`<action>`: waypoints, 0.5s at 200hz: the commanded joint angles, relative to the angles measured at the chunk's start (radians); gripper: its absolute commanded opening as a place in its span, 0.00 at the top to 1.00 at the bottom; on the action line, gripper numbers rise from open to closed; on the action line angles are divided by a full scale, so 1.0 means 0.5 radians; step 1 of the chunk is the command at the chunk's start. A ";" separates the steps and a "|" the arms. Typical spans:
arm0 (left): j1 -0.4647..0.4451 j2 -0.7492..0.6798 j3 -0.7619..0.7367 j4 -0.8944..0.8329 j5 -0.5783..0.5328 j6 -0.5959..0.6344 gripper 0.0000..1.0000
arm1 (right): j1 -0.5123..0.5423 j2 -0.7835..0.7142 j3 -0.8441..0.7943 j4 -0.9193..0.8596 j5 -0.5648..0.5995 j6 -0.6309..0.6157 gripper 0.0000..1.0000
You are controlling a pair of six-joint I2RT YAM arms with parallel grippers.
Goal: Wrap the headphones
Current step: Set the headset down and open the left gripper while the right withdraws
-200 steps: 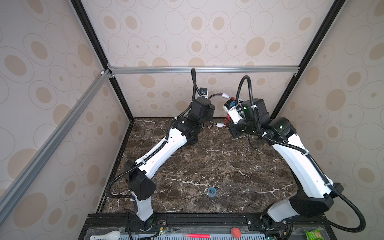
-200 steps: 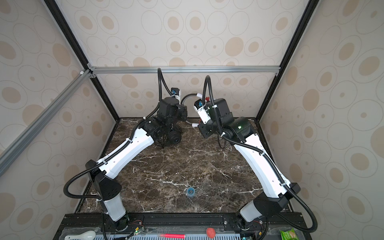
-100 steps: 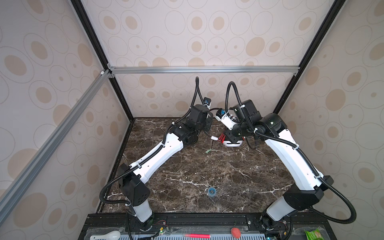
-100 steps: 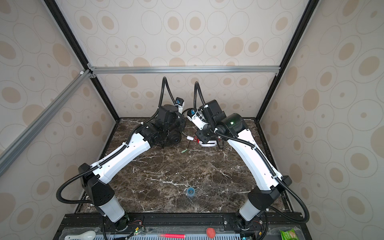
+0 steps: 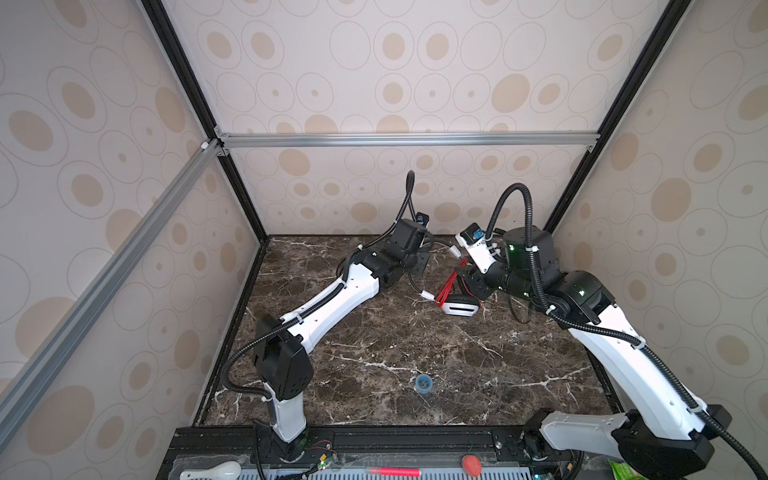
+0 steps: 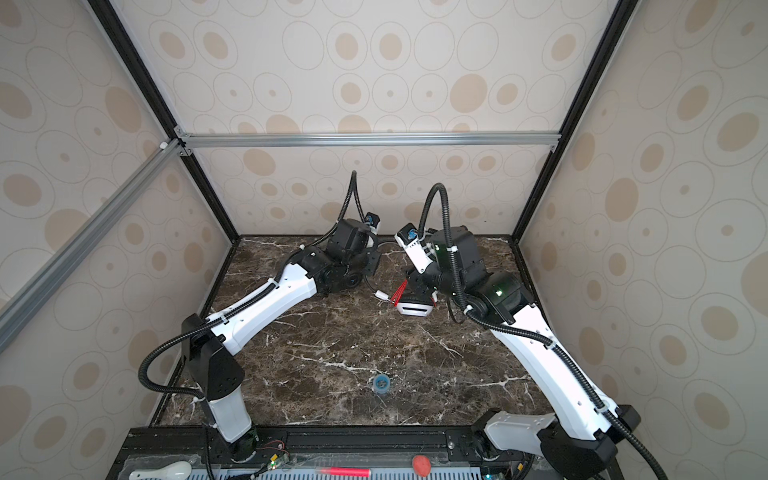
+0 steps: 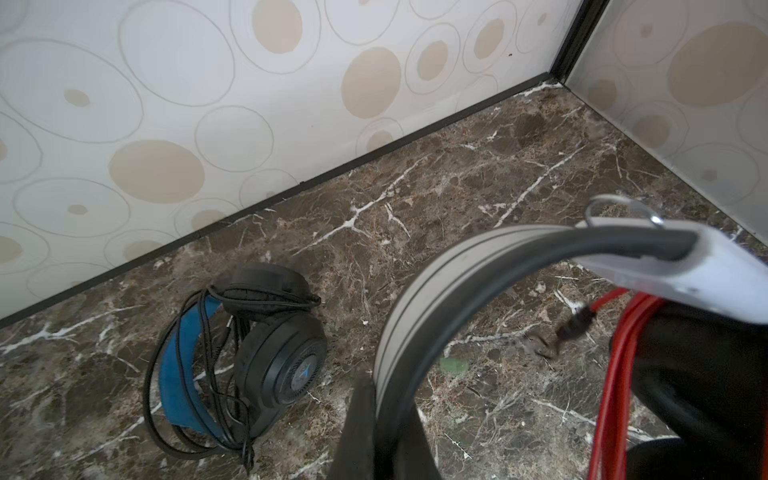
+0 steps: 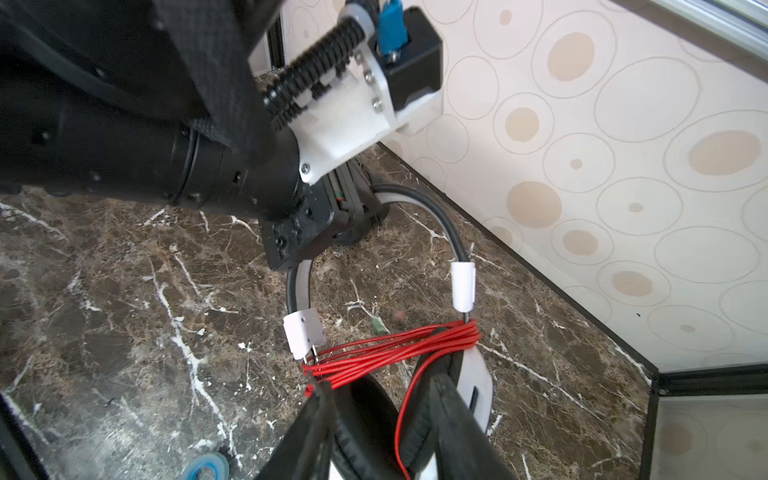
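The white headphones (image 5: pixel 457 308) (image 6: pixel 411 309) lie at the back right of the table, their red cord (image 8: pixel 395 349) wound in several turns between the white sliders. In the left wrist view my left gripper (image 7: pixel 384 395) is shut on their grey-and-black headband (image 7: pixel 419 299). My right gripper (image 8: pixel 380 386) is open: its fingers (image 8: pixel 449 415) straddle the black ear pads (image 8: pixel 365 415) and a loose red strand, one finger touching the cord bundle. The black headphones (image 7: pixel 257 353), with a blue inner band and thin black cord round them, lie by the back wall and show in part beside my left arm in the fixed cameras' pictures too.
A small blue tape roll (image 5: pixel 424 382) (image 6: pixel 381 383) lies near the front middle of the marble table (image 5: pixel 374 332). The back wall (image 7: pixel 208 124) stands close to both grippers. Small items lie along the front rail (image 5: pixel 395 471).
Both grippers have come down and to the right with the white headphones, which now rest on the table. The right gripper's jaws have parted; the left stays shut on the headband.
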 commanded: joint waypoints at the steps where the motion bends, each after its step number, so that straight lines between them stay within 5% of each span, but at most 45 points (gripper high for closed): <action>1: 0.034 -0.007 0.109 0.109 0.117 -0.156 1.00 | -0.018 -0.037 -0.073 0.142 0.085 0.021 0.55; 100: 0.122 0.420 0.074 0.642 0.335 -0.581 1.00 | -0.153 -0.052 -0.157 0.376 0.476 0.173 0.35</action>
